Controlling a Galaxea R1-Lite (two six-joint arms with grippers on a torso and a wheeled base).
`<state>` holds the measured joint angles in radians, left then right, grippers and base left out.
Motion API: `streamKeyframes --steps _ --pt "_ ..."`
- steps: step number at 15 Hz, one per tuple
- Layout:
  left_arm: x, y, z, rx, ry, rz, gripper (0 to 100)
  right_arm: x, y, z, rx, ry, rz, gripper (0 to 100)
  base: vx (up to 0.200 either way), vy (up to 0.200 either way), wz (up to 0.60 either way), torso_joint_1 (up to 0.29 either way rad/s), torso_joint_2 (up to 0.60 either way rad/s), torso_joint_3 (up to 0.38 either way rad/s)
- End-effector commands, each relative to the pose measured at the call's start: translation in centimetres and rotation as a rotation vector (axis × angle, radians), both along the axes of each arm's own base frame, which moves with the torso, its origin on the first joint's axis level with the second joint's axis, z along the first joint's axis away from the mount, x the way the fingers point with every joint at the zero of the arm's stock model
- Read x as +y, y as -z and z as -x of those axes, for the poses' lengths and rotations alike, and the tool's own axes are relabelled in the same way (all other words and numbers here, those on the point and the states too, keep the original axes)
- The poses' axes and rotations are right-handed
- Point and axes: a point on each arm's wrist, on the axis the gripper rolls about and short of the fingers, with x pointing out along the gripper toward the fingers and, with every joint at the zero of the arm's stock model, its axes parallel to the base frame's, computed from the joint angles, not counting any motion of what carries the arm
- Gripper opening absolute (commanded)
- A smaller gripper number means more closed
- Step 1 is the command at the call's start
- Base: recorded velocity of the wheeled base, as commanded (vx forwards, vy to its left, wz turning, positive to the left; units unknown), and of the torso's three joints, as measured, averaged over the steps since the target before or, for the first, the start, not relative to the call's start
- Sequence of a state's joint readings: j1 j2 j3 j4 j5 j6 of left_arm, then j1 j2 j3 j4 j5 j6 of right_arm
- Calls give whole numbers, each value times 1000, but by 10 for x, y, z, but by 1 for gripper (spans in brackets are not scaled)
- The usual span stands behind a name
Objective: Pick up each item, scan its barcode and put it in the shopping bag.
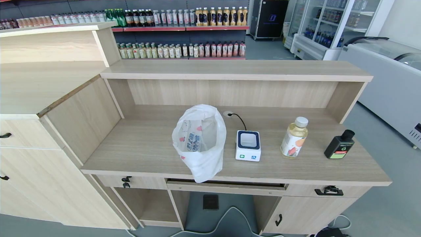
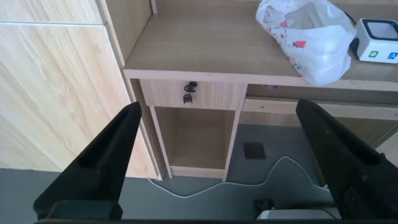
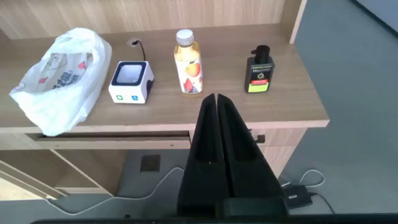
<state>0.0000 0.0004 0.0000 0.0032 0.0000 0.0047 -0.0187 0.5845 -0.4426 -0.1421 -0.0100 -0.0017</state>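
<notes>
A white plastic shopping bag point(image 1: 200, 141) stands open on the wooden counter point(image 1: 144, 148), hanging slightly over the front edge. To its right sits a white barcode scanner point(image 1: 248, 144) with a dark window and a black cable. Further right stand a yellow drink bottle point(image 1: 294, 137) with a white cap and a small black bottle point(image 1: 339, 145) with a green label. My left gripper point(image 2: 217, 158) is open, below and in front of the counter's left end. My right gripper point(image 3: 216, 106) is shut with nothing in it, low in front of the counter, near the drink bottle point(image 3: 188, 61) and black bottle point(image 3: 259, 69).
The counter has a raised back shelf point(image 1: 236, 70) and side walls. A taller cabinet point(image 1: 42, 108) stands to the left. Under the counter are a drawer point(image 1: 227, 187), an open cubby point(image 2: 196, 140) and cables on the floor. Store shelves and freezers stand behind.
</notes>
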Motion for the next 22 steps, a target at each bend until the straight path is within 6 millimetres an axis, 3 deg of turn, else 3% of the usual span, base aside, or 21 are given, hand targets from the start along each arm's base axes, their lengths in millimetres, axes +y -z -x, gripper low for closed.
streamKeyframes --steps 1,2,3,4,7,10,13,16,22 --pt "0 0 0 -1 0 0 100 -8 -23 -143 143 22 84 0 0 0 0 0 0 0" --pt "0 0 0 -1 0 0 100 -8 -23 -143 143 22 84 0 0 0 0 0 0 0" --pt "0 0 0 -1 0 0 100 -10 5 -176 198 -19 58 0 0 0 0 0 0 0" --pt "0 0 0 -1 0 0 100 -12 18 -192 218 -13 52 100 0 0 0 0 0 0" --pt "0 0 0 -1 0 0 100 -18 65 -250 227 -9 49 100 0 0 0 0 0 0" --pt "0 0 0 -1 0 0 100 -11 105 -276 310 -74 23 100 0 0 0 0 0 0" --pt "0 0 0 -1 0 0 100 -6 129 -293 364 -87 -4 100 0 0 0 0 0 0" --pt "0 0 0 -1 0 0 100 3 137 -307 360 -112 -22 100 0 0 0 0 0 0" --pt "0 0 0 -1 0 0 100 43 146 -337 299 -148 -98 100 0 0 0 0 0 0"
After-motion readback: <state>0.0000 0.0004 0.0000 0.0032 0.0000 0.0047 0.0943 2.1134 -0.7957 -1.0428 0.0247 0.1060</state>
